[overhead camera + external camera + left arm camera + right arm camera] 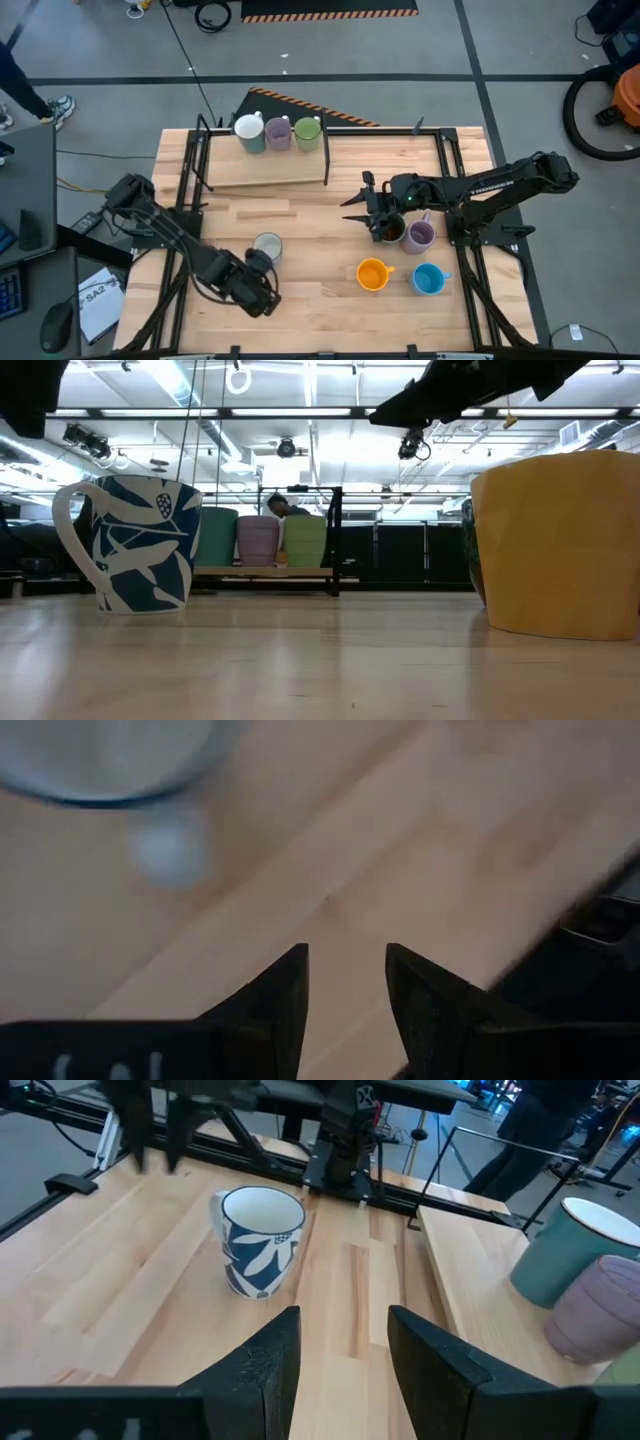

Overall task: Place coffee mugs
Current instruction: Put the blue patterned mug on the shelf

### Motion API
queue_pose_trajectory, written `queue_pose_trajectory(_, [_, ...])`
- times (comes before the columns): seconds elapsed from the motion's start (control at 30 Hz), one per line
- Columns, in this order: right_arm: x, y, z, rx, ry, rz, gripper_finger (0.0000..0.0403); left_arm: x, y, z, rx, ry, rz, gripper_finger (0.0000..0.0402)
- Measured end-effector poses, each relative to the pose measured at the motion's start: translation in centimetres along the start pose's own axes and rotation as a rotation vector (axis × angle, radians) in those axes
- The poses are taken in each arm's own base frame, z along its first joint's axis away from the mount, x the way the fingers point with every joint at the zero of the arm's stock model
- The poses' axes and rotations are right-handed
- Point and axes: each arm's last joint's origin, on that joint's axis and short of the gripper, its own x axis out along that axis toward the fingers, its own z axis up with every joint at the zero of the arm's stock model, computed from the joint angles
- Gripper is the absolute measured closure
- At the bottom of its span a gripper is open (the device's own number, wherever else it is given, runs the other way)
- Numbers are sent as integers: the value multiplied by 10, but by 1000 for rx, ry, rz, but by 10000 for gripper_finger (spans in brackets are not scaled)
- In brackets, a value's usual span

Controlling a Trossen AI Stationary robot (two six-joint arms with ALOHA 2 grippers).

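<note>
A white mug with a blue leaf pattern (267, 247) stands upright on the table left of centre; it also shows in the right wrist view (262, 1240). My left gripper (264, 299) hovers open just on its near side, pointing steeply down, nothing between its fingers (345, 955). My right gripper (352, 208) is open and empty above mid-table (342, 1320). Below its wrist stand a dark brown mug (390, 231) and a lilac mug (420, 236). An orange mug (372, 274) and a blue mug (428, 279) stand nearer. A teal mug (249, 131), a lilac mug (278, 133) and a green mug (307, 130) stand on a raised board.
The raised wooden board (265, 170) lies at the far left inside a black rail frame (200, 150). Bare tabletop lies between the patterned mug and the orange mug. A person's legs (30, 90) show beyond the table's far left corner.
</note>
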Motion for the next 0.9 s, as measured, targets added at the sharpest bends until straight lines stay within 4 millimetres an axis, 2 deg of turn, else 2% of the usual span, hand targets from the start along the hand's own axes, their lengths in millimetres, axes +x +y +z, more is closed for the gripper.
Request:
queue_pose_trajectory(0.1, [0, 0, 0, 0, -5, 0, 245, 8, -4, 0, 17, -7, -11, 260])
queue_pose_trajectory(0.3, [0, 0, 1, -3, -7, 0, 245, 27, -3, -3, 32, -7, 82, 260])
queue_pose_trajectory(0.4, [0, 0, 1, -3, -7, 0, 245, 28, -2, -3, 13, -10, 87, 260])
queue_pose_trajectory(0.6, [0, 1, 1, -4, -8, 5, 245, 27, 0, 0, 19, -129, 118, 260])
queue_pose_trajectory(0.9, [0, 4, 2, -12, -8, 16, 245, 30, 10, -2, 49, -127, 231, 260])
